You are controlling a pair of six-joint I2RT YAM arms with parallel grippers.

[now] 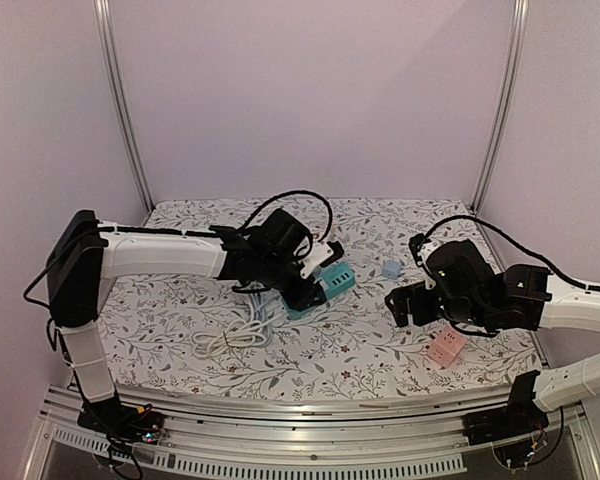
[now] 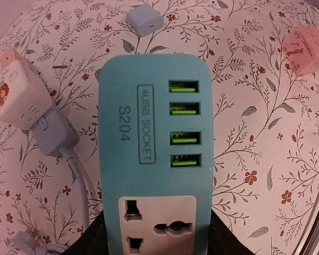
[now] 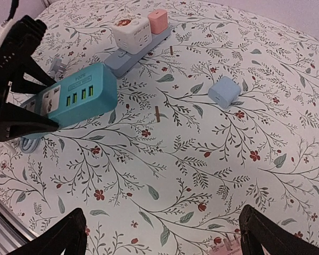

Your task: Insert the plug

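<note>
Two dark fingers (image 3: 69, 234) of the right gripper (image 3: 160, 212) fill the bottom corners of the right wrist view. They stand wide apart, with the floral table cover (image 3: 202, 159) and, at the bottom edge, part of the pink plug showing between them.

From above, the pink plug (image 1: 446, 347) lies flat on the cover, just beside the right gripper on its near, outer side and outside the jaws. Its long axis runs diagonally, from near-left to far-right. It is too small and blurred to tell which way its prongs face.

The left gripper (image 2: 159, 241) is closed on the teal socket block (image 2: 149, 133), with one dark finger pressed against each long side at the near end. The block's long axis runs straight out from the gripper. Its face is turned up to the wrist camera. A white universal outlet sits at the gripped end, and four green USB ports line up beyond it. From above, the free end of the block points toward the right arm.

A small blue cube (image 3: 223, 91) rests alone on the cover, between the block and the right gripper and set further back. Behind the block, a white cube adaptor (image 3: 130, 33) and a pink cube (image 3: 158, 20) sit side by side on a grey-blue strip (image 3: 128, 59). A white cable (image 1: 242, 330) lies coiled under the left arm.
</note>
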